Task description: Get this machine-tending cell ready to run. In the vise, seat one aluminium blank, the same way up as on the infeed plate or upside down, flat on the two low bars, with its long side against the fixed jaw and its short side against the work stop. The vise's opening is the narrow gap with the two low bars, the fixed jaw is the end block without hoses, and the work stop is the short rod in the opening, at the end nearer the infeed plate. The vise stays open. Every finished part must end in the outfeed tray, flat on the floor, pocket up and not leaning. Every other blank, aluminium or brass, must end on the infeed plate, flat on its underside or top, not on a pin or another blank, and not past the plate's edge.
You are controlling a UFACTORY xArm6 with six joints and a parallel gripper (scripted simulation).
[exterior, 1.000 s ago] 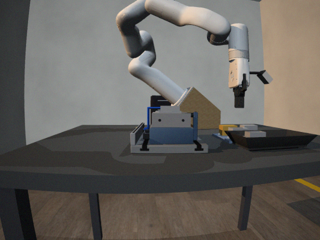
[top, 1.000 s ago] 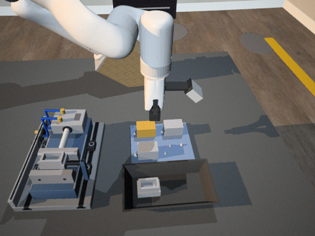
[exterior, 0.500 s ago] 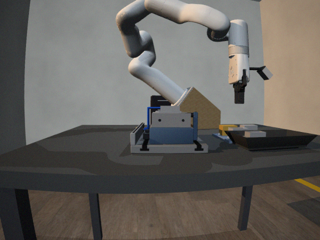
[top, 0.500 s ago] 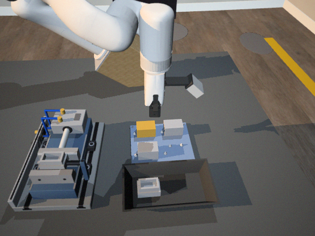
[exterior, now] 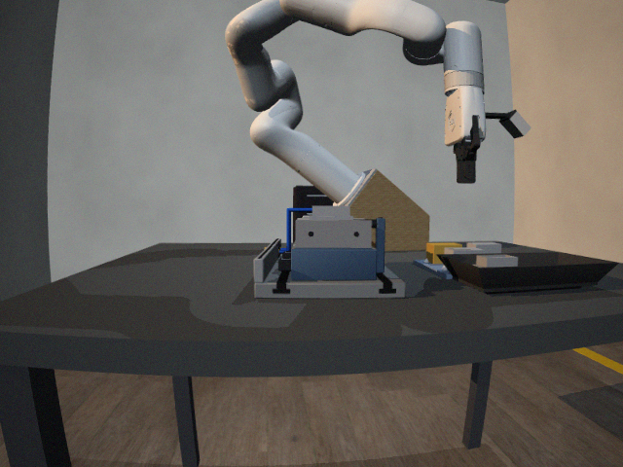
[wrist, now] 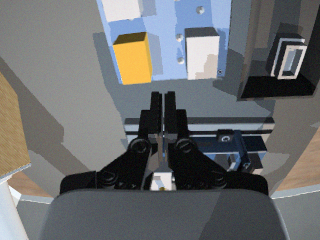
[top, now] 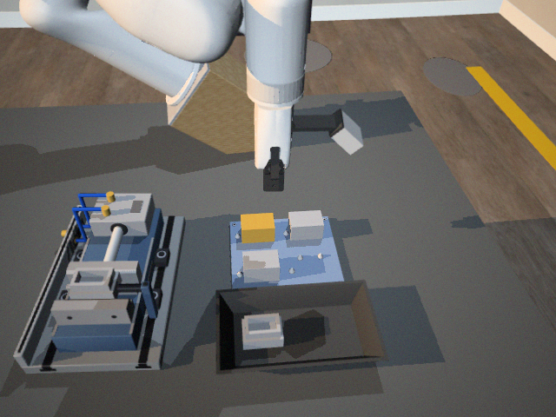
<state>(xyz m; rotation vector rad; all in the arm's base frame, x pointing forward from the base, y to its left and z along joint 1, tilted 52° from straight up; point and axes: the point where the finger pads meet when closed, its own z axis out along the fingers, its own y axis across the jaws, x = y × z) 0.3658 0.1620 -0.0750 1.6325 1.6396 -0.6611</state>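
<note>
My gripper (top: pixel 273 183) is shut and empty, high above the table behind the infeed plate (top: pixel 285 255); it also shows in the side view (exterior: pixel 465 173) and the wrist view (wrist: pixel 163 108). On the plate lie a brass blank (top: pixel 257 227), an aluminium blank (top: pixel 306 224) at the back right and another aluminium blank (top: pixel 261 264) at the front left. A finished part (top: pixel 261 330) lies pocket up in the black outfeed tray (top: pixel 298 325). Another pocketed finished part (top: pixel 91 280) sits in the vise (top: pixel 101 278) opening, between the fixed jaw (top: pixel 91 318) and the hosed moving jaw (top: pixel 121 215).
Small pins (top: pixel 299 257) stand up from the infeed plate. Blue hoses (top: pixel 82 210) rise at the vise's far end. A tan wedge base (top: pixel 215 112) holds the arm behind the plate. The wrist camera block (top: pixel 347 132) sticks out to the right.
</note>
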